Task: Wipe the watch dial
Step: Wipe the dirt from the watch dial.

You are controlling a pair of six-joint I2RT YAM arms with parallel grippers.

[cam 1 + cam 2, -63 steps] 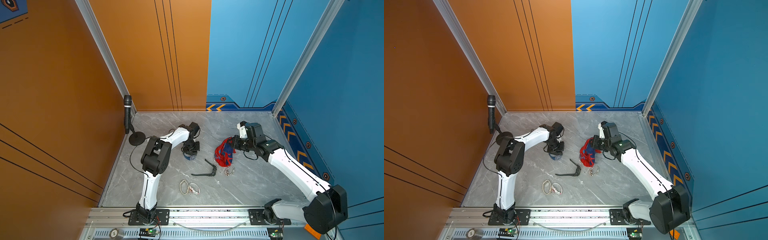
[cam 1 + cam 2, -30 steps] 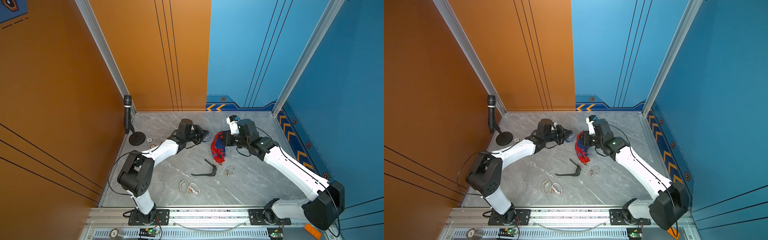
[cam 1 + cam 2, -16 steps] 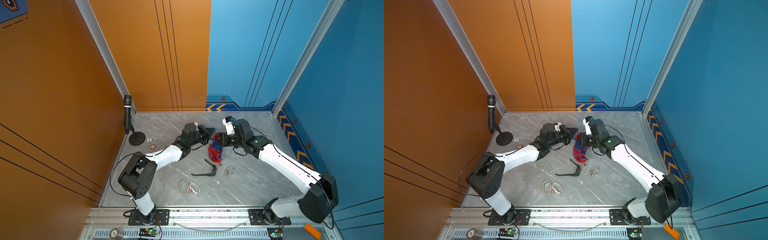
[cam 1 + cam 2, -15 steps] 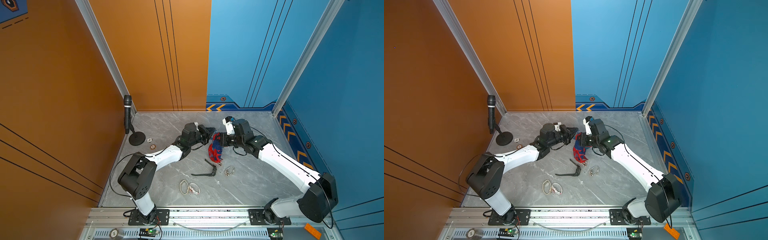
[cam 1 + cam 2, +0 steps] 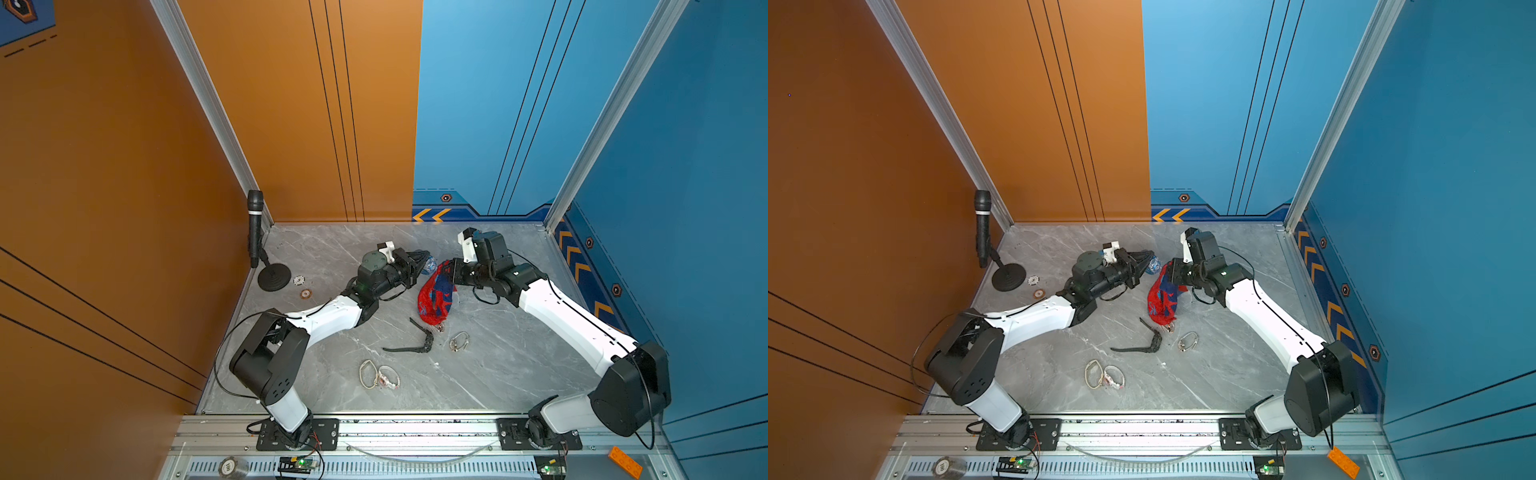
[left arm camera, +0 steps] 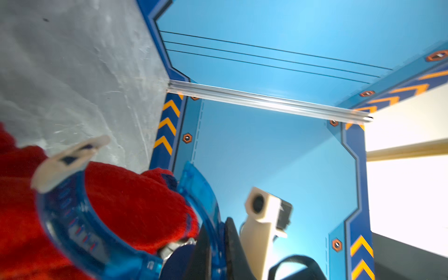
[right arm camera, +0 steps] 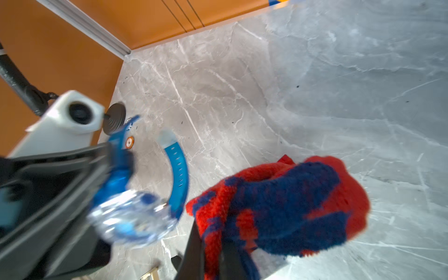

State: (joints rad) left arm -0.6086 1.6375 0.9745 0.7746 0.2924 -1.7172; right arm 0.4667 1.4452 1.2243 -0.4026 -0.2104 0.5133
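Tabletop (image 5: 498, 374) open btwn watch (image 5: 429, 264), cloth (image 5: 434, 297) & back wall (image 5: 457, 104).

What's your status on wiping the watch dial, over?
Left gripper shut on blue watch, held aloft. Right gripper shut on red-and-blue cloth, close beside dial, contact unclear. Nothing between them.
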